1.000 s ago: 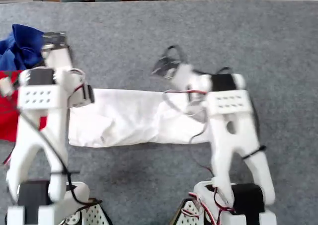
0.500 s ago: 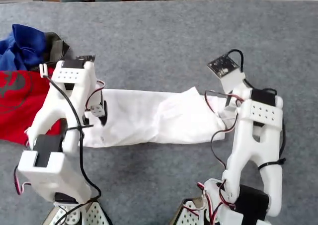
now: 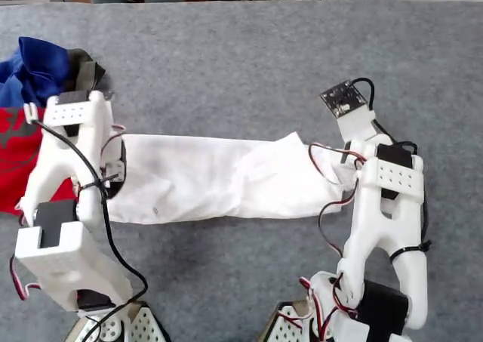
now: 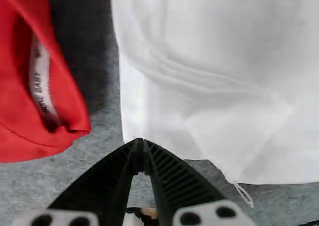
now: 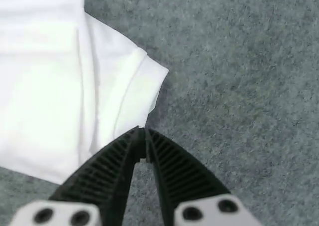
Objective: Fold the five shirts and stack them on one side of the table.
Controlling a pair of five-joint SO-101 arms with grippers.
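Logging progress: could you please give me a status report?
Left jaws, right jaws shut. White cloth shirt, folded long, flat between them. Red cloth shirt near left jaws.

The white shirt [image 3: 219, 180] is plain, with no pattern. Just beside one end of it lies a red shirt [image 3: 13, 168] with a dark print. Near that are a blue shirt [image 3: 30, 70] and a dark grey cloth [image 3: 87, 66]. The table cover [image 3: 226, 63] under the white shirt is mottled grey.
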